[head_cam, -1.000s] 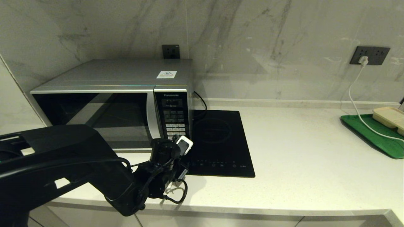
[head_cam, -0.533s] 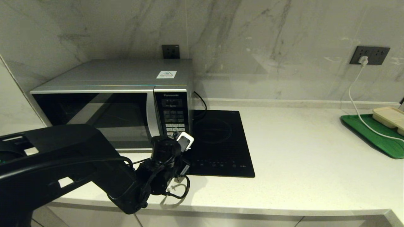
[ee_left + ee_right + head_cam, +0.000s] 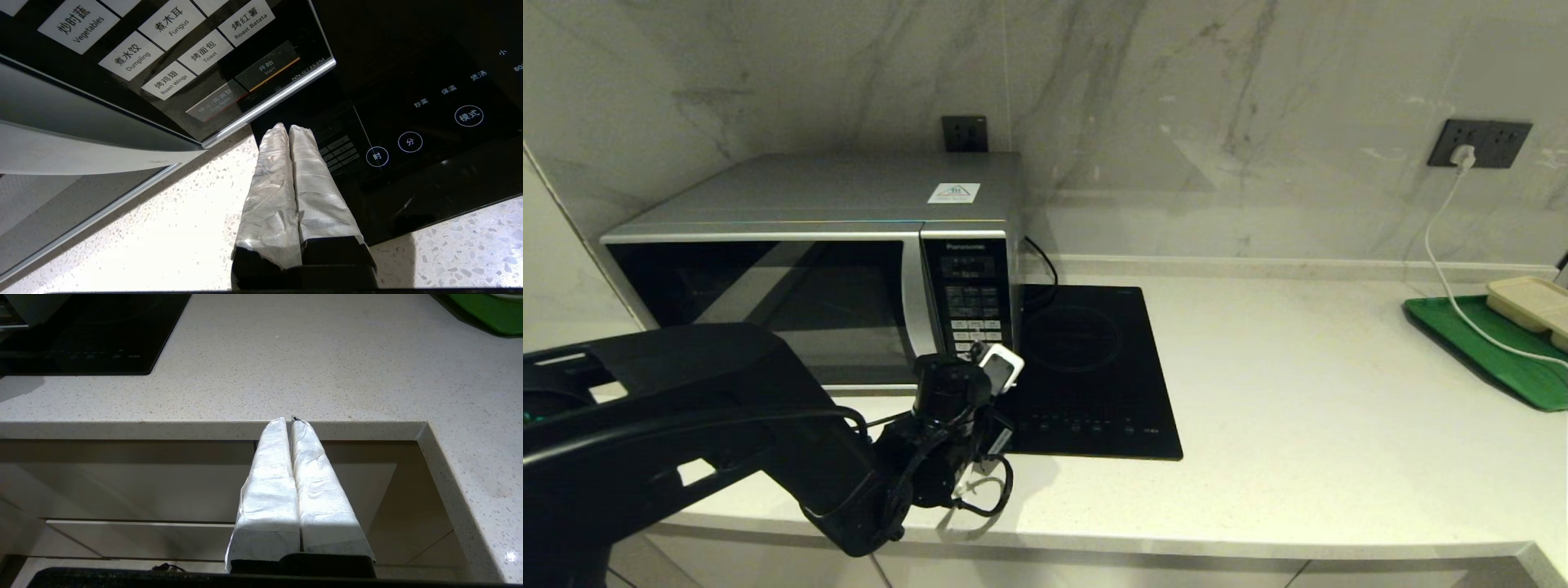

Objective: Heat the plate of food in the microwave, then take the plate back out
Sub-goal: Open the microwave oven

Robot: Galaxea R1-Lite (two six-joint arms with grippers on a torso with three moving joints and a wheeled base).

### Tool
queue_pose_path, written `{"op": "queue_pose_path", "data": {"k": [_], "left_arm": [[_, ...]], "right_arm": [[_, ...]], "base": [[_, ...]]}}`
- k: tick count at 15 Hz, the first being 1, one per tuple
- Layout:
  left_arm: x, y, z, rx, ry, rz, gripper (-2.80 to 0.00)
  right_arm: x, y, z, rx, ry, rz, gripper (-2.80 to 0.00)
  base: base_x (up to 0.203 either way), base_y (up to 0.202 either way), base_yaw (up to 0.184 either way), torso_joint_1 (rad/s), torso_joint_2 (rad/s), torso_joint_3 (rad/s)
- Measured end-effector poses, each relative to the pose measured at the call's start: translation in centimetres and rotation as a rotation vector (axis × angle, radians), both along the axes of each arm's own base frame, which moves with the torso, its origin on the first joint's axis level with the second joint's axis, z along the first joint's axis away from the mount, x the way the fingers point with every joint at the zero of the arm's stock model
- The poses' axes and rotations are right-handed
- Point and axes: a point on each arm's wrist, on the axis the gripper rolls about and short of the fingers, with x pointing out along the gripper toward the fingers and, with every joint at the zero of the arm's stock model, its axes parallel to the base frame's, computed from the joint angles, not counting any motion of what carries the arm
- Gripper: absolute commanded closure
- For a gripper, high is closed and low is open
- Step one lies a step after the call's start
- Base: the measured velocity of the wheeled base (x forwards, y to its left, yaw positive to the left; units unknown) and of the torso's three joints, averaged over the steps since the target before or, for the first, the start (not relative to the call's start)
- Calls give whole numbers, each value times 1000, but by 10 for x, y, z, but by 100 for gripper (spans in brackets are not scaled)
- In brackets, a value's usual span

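Note:
The silver microwave [image 3: 833,204] stands at the back left of the counter with its dark glass door closed. My left gripper [image 3: 977,357] is at the bottom of its black keypad [image 3: 974,314]. In the left wrist view the left gripper [image 3: 288,127] is shut with nothing between its taped fingers [image 3: 273,175]. Its tips sit just below the keypad's bottom edge, a short way under the Start button [image 3: 267,67]. The plate of food is out of view. My right gripper [image 3: 289,419] is shut and empty, parked below the counter's front edge [image 3: 204,430].
A flat black induction cooktop [image 3: 1094,367] lies right beside the microwave. At the far right a green tray [image 3: 1494,351] carries a beige rectangular tray [image 3: 1531,302], with a white cable [image 3: 1445,269] running to a wall socket.
My left gripper has risen slightly toward the keypad's bottom rows and then held still. Nothing else has moved.

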Motion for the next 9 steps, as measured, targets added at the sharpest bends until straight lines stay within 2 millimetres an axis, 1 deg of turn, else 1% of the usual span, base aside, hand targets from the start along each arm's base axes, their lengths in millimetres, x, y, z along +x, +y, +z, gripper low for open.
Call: {"op": "queue_pose_path", "data": {"k": [3, 5, 7, 9], "left_arm": [[0, 0, 1, -1, -1, 1, 0], [-7, 1, 4, -2, 0, -2, 0], [-21, 2, 13, -4, 0, -21, 0], [-42, 10, 30, -10, -3, -39, 0]], "right_arm": [[0, 0, 0, 0, 1, 0, 0], [0, 0, 0, 0, 1, -1, 0], [0, 0, 0, 0, 1, 0, 0], [0, 0, 0, 0, 1, 0, 0]], "base": [[0, 0, 0, 0, 0, 0], [0, 0, 0, 0, 0, 0], [0, 0, 0, 0, 0, 0], [0, 0, 0, 0, 0, 0]]}}
